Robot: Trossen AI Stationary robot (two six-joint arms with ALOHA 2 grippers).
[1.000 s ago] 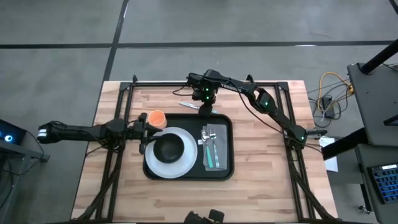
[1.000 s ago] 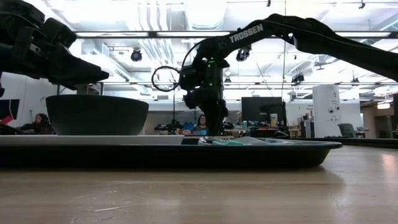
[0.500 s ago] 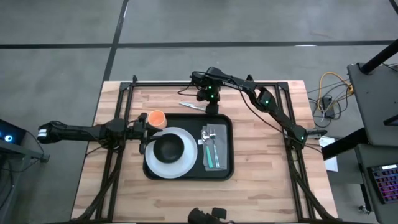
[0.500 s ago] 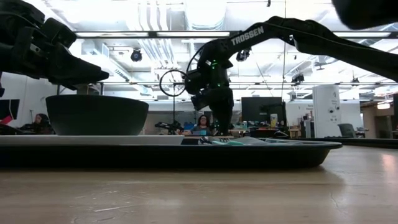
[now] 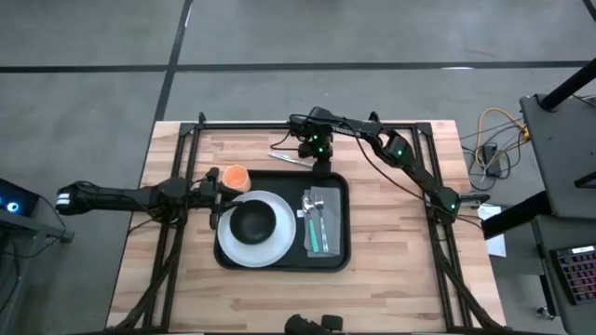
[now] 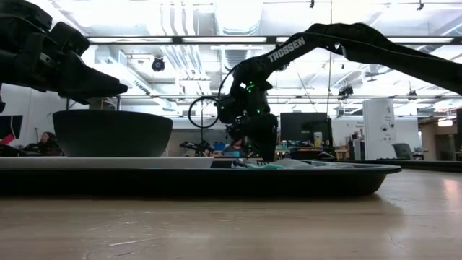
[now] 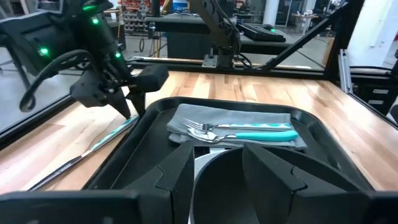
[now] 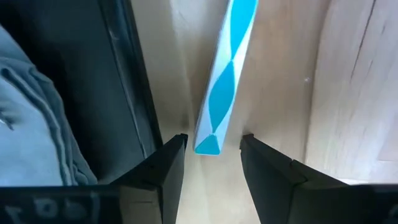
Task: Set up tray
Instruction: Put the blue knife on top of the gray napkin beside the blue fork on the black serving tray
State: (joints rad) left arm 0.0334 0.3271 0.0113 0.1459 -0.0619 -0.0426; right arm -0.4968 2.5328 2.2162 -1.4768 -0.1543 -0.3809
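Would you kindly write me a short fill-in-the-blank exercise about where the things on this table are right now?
1. The black bowl sits on the white ____.
2. The fork lies on the grey ____ in the tray.
3. The knife lies on the table, ____ the tray.
4. The orange cup stands beside the ____ gripper.

Missing words: plate; napkin; outside; left
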